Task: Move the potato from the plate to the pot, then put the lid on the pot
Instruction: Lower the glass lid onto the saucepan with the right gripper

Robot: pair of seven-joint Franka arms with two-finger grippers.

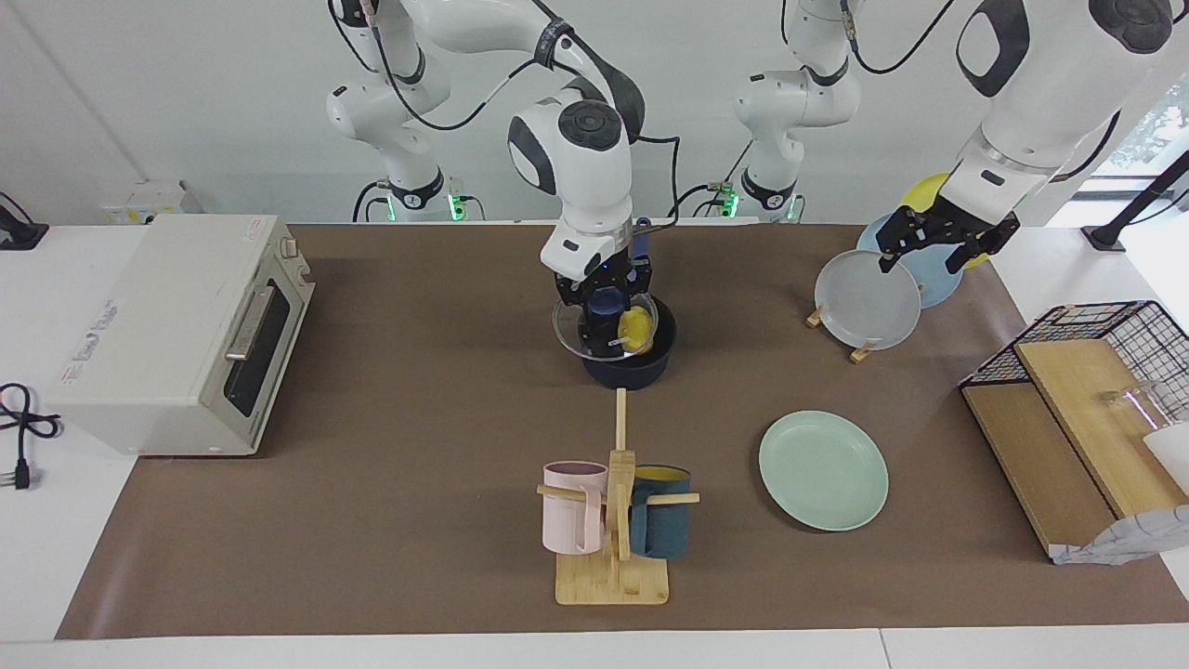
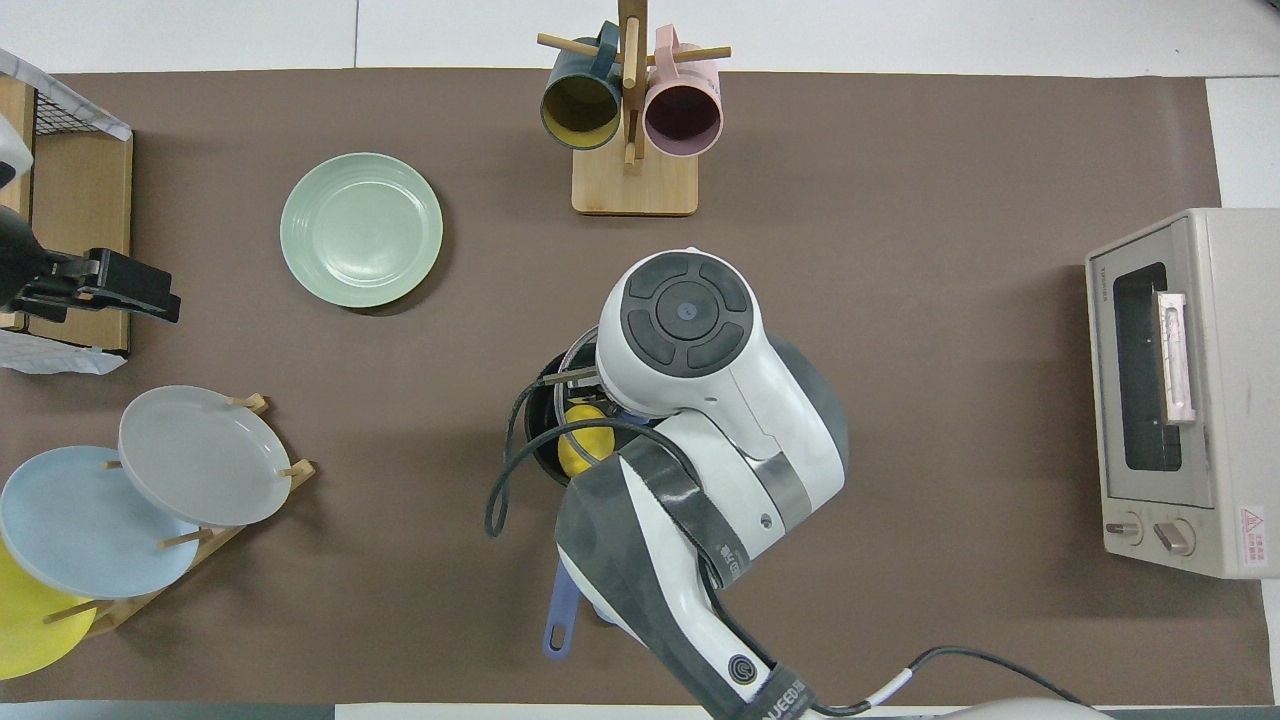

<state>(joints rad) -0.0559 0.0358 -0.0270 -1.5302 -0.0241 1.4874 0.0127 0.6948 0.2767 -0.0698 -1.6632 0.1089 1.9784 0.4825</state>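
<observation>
High facing camera across the table, steep overhead camera above the robots, both sharing the tabletop

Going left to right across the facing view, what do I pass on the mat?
Toaster oven → right gripper holding the lid over the pot → plate → left gripper beside the plate rack → wire basket.
</observation>
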